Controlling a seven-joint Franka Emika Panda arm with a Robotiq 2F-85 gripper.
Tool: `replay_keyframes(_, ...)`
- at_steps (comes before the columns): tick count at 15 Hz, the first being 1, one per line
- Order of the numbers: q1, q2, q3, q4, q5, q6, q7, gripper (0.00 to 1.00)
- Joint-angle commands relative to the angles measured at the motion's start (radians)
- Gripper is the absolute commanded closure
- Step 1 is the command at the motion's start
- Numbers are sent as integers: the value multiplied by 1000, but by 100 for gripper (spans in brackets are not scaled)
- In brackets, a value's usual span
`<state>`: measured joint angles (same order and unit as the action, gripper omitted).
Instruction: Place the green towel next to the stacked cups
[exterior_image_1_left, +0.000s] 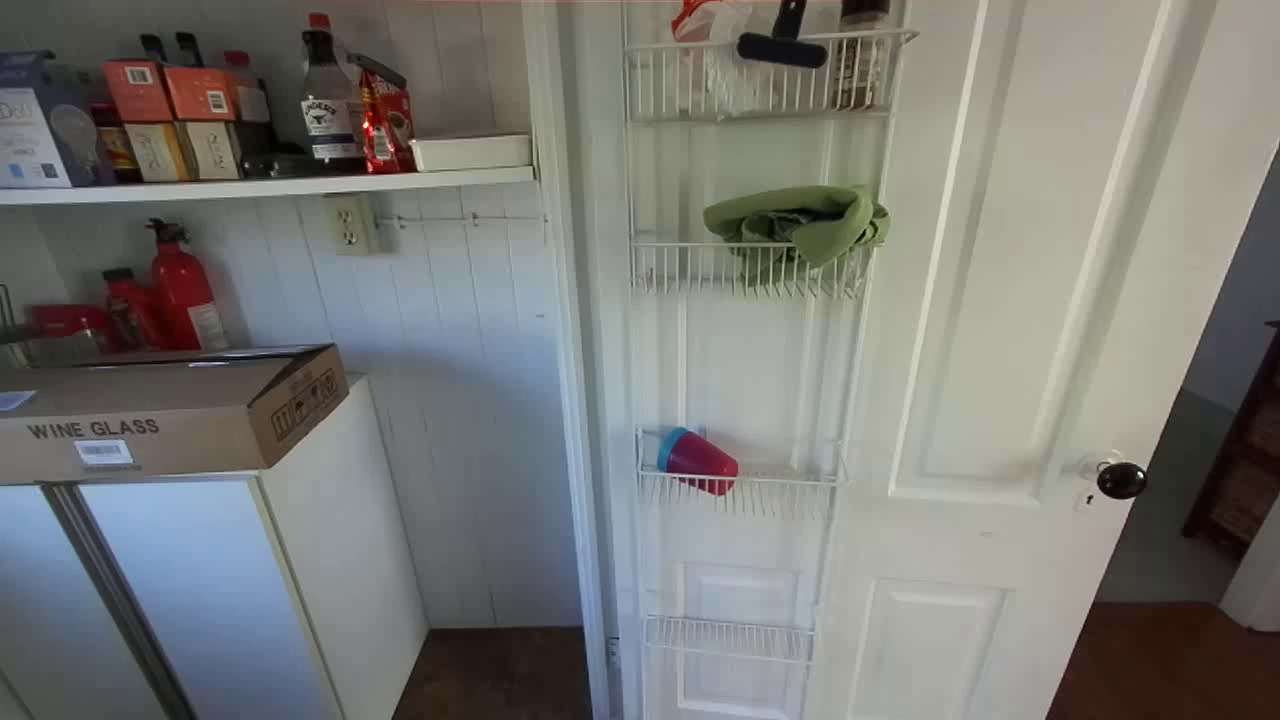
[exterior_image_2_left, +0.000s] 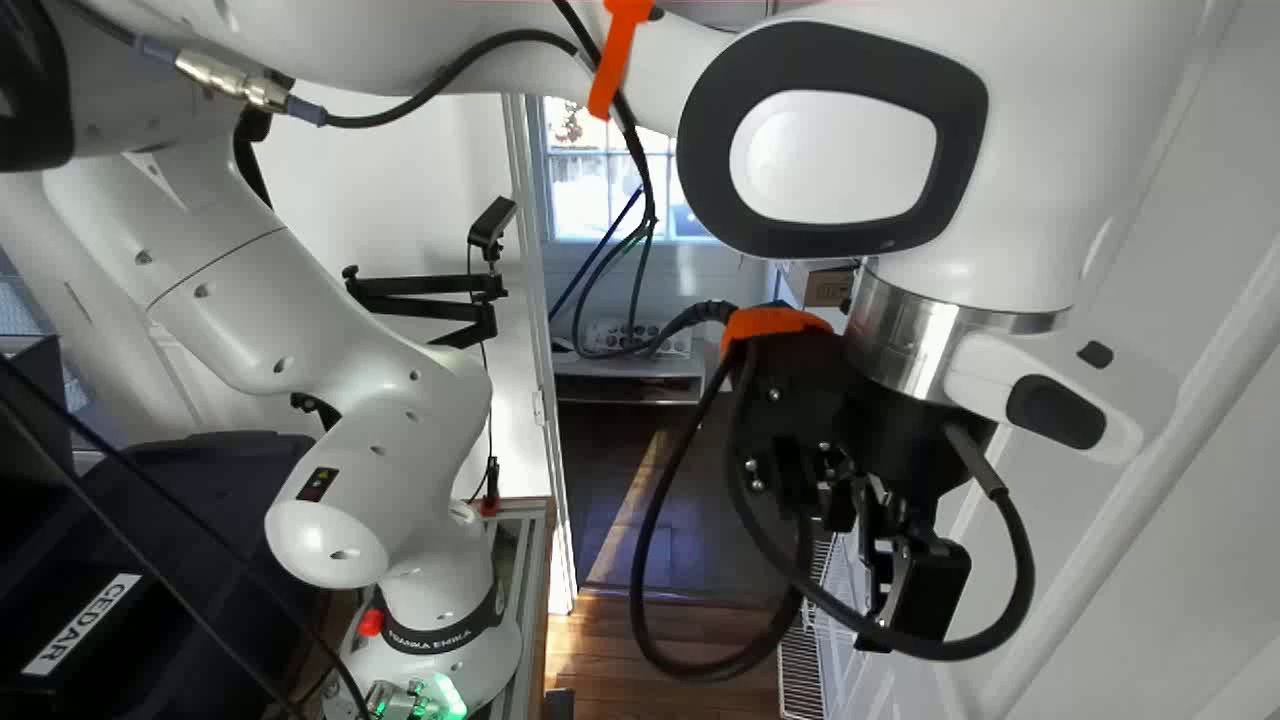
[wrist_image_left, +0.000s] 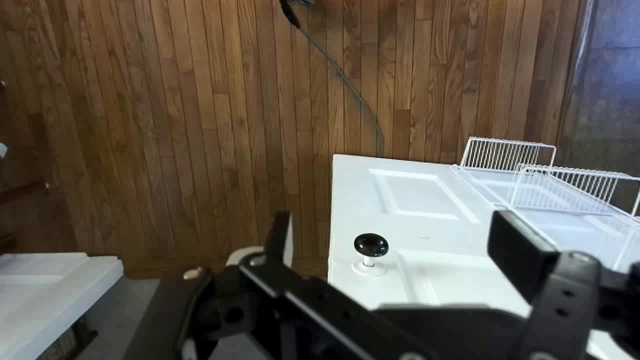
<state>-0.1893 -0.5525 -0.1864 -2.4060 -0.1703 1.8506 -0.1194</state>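
Note:
The green towel (exterior_image_1_left: 850, 222) lies crumpled in a white wire basket on the door in an exterior view, partly over the front wires. The stacked cups (exterior_image_1_left: 703, 463), magenta with a blue one at the end, lie tilted on a lower wire shelf (exterior_image_1_left: 770, 484). Towel and cups are out of view elsewhere. My gripper (exterior_image_2_left: 905, 605) hangs beside the white door in an exterior view, fingers pointing down. In the wrist view my gripper (wrist_image_left: 397, 245) is open with nothing between its fingers. The gripper is out of view where the towel shows.
The white door has a black knob (exterior_image_1_left: 1121, 481), also in the wrist view (wrist_image_left: 371, 245). An upper basket (exterior_image_1_left: 770, 85) holds a bag, a black-handled tool and a jar. A lower wire shelf (exterior_image_1_left: 730, 638) hangs below the cups. A cardboard box (exterior_image_1_left: 190, 440) sits on a white cabinet.

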Motion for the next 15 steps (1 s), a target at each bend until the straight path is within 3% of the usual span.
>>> replay_keyframes(1, 2, 0, -2, 2, -1, -2, 1, 0)
replay_keyframes(5, 2, 0, -2, 2, -1, -2, 1, 0)
replay_keyframes(7, 67, 9, -30, -15, 138, 49, -59, 0)
replay_keyframes(15, 278, 151, 6, -2, 639, 222, -173, 0)
